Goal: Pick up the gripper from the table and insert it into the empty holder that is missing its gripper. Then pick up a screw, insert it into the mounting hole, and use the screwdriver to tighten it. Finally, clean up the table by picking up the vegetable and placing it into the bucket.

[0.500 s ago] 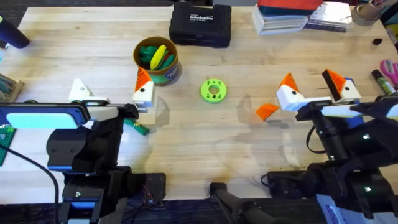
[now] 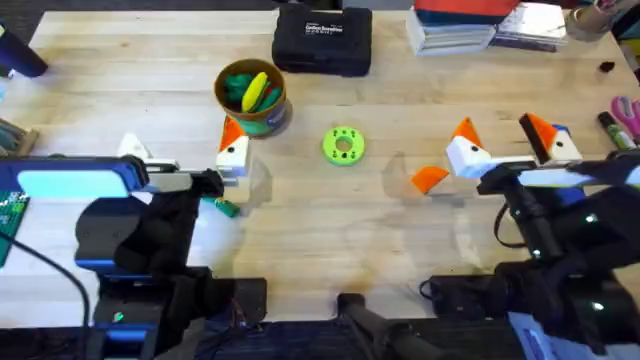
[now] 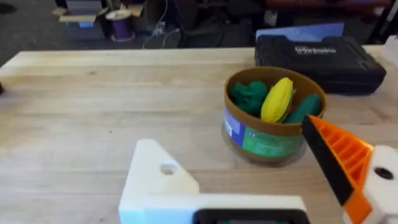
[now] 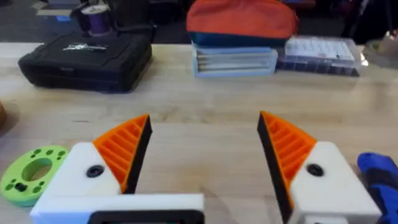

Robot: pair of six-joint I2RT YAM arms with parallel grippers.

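The loose orange gripper point(image 2: 430, 178) lies on the table just left of my right gripper point(image 2: 505, 140), which is open with orange ribbed pads on both fingers point(image 4: 124, 146). My left gripper point(image 2: 181, 150) is open too. One of its fingers is the bare white holder point(image 3: 158, 180) with a small hole; the other carries an orange pad point(image 3: 339, 155). The bucket point(image 2: 252, 95) stands just beyond the padded left finger and holds green and yellow toys. The dark-green vegetable point(image 2: 222, 206) lies partly under the left arm. A blue object point(image 4: 379, 168) shows beside the right finger; I cannot tell if it is the screwdriver.
A lime-green disc point(image 2: 343, 145) sits mid-table between the grippers. A black case point(image 2: 322, 38) lies at the back centre. Stacked boxes and a red pouch point(image 4: 242, 18) sit at the back right. Pens and scissors point(image 2: 622, 115) lie at the right edge.
The left gripper has drifted slightly toward the table's near edge and the right arm has shifted a little. Nothing was taken hold of or let go.
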